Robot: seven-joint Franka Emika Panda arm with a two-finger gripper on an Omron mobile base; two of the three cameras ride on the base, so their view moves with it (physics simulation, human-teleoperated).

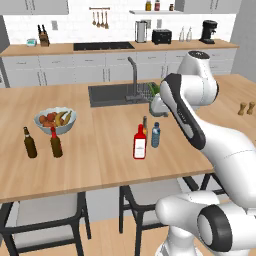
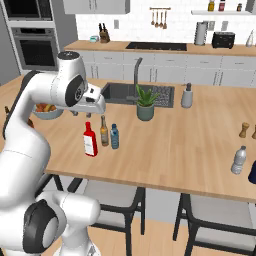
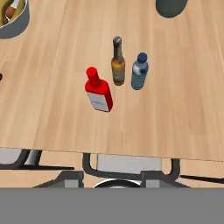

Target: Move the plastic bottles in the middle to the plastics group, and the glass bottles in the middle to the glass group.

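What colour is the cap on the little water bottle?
The water bottle has a dark blue cap, clearest in the hand view.

The desk [image 1: 100, 165] is showing pale wood with a fine grain and a matt, smooth finish. The red bottle [image 3: 98, 90] is looking glossy like glass, with a paper-like white label. The amber bottle [image 3: 117, 62] is appearing glassy brown. The water bottle [image 3: 139, 72] is looking like translucent, ribbed plastic. The fruit bowl [image 1: 55, 121] is gleaming pale and smooth.

Both base views look forward and down from behind the arm – sharing the counter [image 1: 100, 165] – the hand view looks down closer.
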